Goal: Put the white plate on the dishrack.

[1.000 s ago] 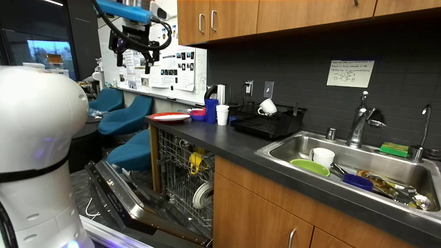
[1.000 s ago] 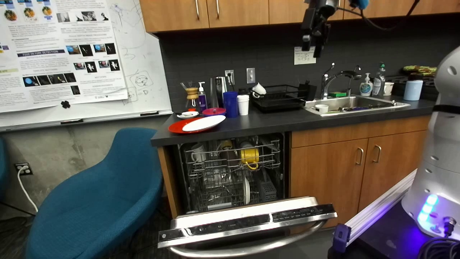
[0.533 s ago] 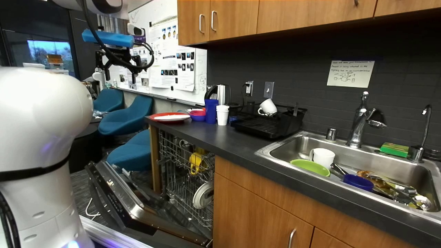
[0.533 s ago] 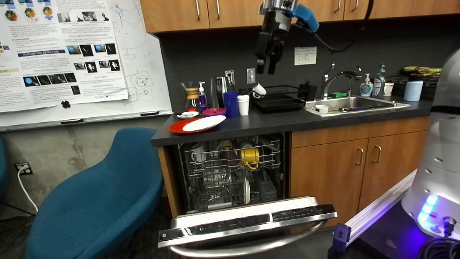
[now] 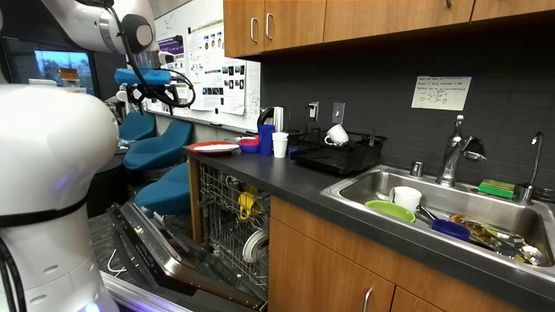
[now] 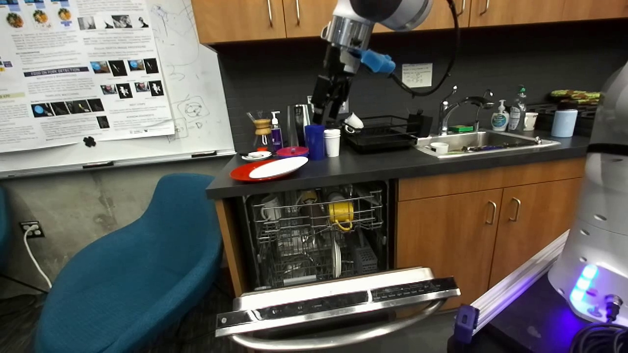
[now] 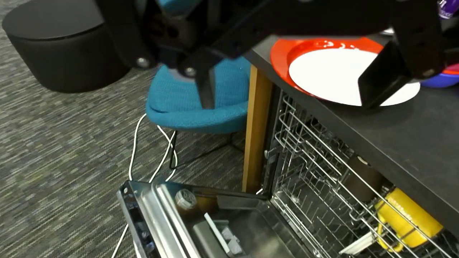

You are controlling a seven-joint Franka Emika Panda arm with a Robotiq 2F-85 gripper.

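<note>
Gripper (image 5: 156,112) is hovering (fingers (image 7: 380,79) apart), white plate (image 6: 278,168) is resting on red plate (image 6: 240,172), dishrack (image 6: 380,139) is standing beside sink (image 5: 455,203).

In my wrist view the white plate (image 7: 326,77) washes out almost featureless, the gripper (image 7: 289,100) looks dark and blurred; blue light (image 6: 584,284) glows on the robot's base (image 6: 603,255).

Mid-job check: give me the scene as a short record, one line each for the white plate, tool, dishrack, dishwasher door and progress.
White plate: lying partly on the red plate, sticking out past its rim
Tool: open, nothing held, clear of the white plate
Dishrack: beside the sink, tilted white mug at its rim
Dishwasher door: open, yellow mug inside
Progress: plate not yet racked
</note>
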